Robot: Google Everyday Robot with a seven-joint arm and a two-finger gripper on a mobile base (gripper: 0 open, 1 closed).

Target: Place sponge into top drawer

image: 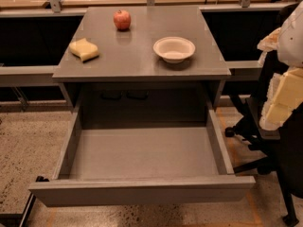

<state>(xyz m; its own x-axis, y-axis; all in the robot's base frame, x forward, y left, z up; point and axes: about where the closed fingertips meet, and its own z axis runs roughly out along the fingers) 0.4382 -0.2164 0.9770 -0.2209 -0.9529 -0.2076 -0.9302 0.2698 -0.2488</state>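
The sponge point(84, 49), a small pale yellow wavy block, lies on the left side of the grey cabinet top point(137, 63). The top drawer point(142, 190) is pulled fully out toward me, and its grey inside shows nothing in it. My gripper point(280, 97) is at the right edge of the view, close to the camera, higher than the drawer's right wall and well to the right of it. It is far from the sponge and holds nothing that I can see.
A red apple point(122, 19) sits at the back of the cabinet top. A white bowl point(174, 48) sits on its right side. A black chair base point(251, 131) stands on the speckled floor right of the drawer. Dark shelving flanks the cabinet.
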